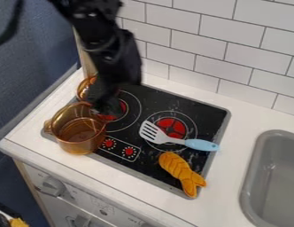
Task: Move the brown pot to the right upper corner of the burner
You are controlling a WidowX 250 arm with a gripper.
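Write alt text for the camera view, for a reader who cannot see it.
Black gripper beside the rim of a see-through brown pot at the left of a black stovetop. A blue-handled spatula and a braided yellow toy lie toward its right side, with a gray sink further right.

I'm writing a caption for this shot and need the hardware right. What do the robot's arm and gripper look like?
The arm is black, built of chunky, angular segments with a few small pale glints near its joints. The gripper is black too, with no coloured markings that I can make out. A dark, curved strip at the upper left may be a cable, but I can't be sure.
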